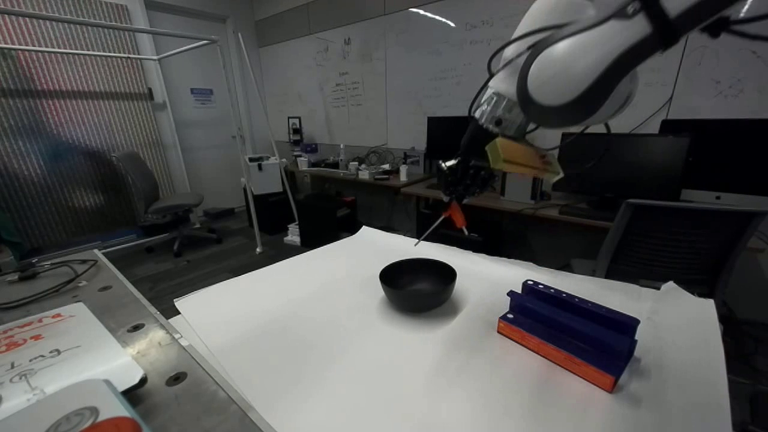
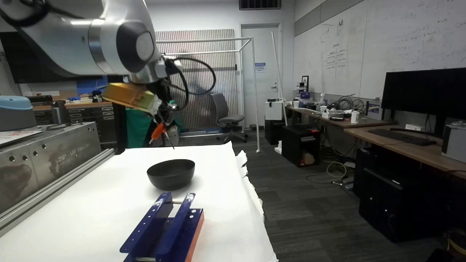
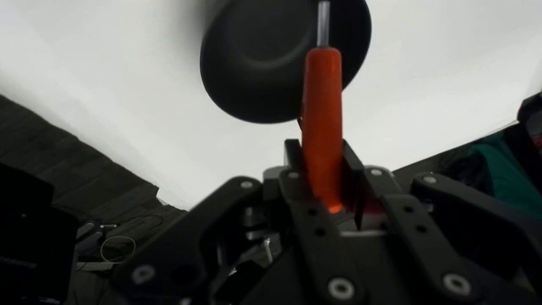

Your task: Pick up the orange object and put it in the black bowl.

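Note:
The orange object [image 1: 456,216] is a slim orange-red handle with thin metal shafts, also visible in an exterior view [image 2: 157,131]. In the wrist view the orange handle [image 3: 323,97] stands between the finger pads, one metal shaft pointing ahead. My gripper [image 3: 322,159] is shut on it, and it also shows in both exterior views [image 1: 461,195] [image 2: 162,120]. The black bowl [image 1: 417,291] stands upright on the white-covered table, also in an exterior view [image 2: 171,178]. In the wrist view the bowl [image 3: 254,91] lies ahead. The held object is above the bowl's level, apart from it.
A blue ridged block with an orange-red base [image 1: 570,330] lies on the white-covered table [image 1: 336,360] near the bowl, also in an exterior view [image 2: 164,229]. A metal bench [image 2: 47,156] runs along one side. A yellow piece [image 1: 522,157] sits on the wrist.

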